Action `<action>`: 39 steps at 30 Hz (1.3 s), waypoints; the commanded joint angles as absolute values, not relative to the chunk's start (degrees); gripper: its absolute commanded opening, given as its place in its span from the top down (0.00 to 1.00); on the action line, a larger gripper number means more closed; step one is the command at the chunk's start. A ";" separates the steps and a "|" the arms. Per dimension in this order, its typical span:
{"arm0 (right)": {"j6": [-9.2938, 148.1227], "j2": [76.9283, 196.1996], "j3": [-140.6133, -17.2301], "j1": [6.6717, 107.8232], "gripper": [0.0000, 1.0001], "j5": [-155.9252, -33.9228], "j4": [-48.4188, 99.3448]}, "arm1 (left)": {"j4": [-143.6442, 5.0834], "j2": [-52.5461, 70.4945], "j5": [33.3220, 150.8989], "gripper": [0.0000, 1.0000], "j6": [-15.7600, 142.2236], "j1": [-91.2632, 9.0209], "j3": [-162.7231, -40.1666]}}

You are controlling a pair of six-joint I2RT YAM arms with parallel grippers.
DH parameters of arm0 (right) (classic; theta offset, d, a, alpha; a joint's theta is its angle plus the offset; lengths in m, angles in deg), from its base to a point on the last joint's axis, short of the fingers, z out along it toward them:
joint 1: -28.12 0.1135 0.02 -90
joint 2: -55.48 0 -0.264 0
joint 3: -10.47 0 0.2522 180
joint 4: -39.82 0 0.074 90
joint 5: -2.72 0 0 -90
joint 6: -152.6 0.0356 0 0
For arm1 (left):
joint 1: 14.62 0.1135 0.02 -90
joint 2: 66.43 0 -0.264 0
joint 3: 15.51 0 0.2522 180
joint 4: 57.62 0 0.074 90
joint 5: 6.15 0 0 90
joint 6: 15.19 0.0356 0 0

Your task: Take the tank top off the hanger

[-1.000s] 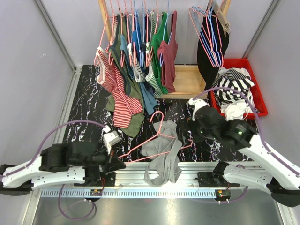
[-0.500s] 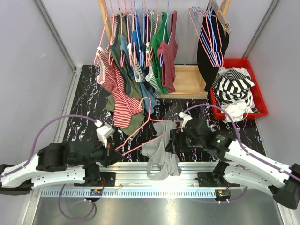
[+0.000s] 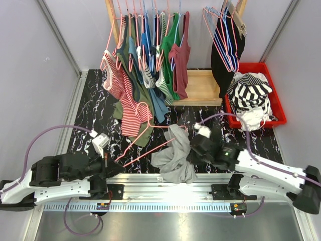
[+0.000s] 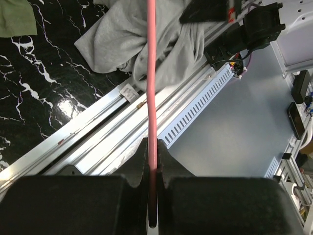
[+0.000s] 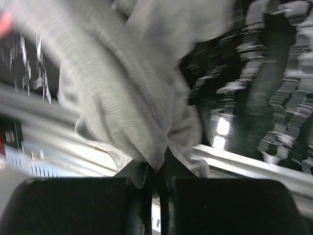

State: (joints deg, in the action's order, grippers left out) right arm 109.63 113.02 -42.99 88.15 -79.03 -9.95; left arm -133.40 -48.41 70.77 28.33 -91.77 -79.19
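Tank top (image 3: pixel 175 156) lying which way now?
— Bunched mid-table, long axis far-to-near, hem over the table (image 3: pixel 85 115) edge's near rail. Open marble far left.
Claws?
— Right gripper (image 3: pixel 193 152) was gaping a second ago, now pinched on the grey cloth. Left gripper (image 3: pixel 111 163) clamps the hanger (image 4: pixel 151 73), dragged leftward since.

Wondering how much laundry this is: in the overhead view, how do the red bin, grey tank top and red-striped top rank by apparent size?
1. red bin, largest.
2-3. red-striped top and grey tank top look about alike; the grey one is bunched up, so I won't rank them.
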 commanded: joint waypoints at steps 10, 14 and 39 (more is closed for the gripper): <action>120.44 108.46 -48.55 81.82 1.00 -56.34 -22.73 | -130.70 -53.69 85.35 1.00 25.51 -91.88 -76.91; 118.59 111.82 -48.64 80.33 1.00 -58.53 -21.76 | -131.58 -55.88 83.51 1.00 25.16 -91.79 -79.01; 110.92 157.50 -66.48 90.35 0.00 -65.40 -17.17 | -129.57 -61.77 56.34 1.00 26.74 -91.88 -79.73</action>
State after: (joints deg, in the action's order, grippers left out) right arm 106.28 153.00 -63.84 90.07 -73.44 -11.96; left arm -134.19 -60.30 58.24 27.11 -91.77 -79.73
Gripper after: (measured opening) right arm 0.994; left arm 0.027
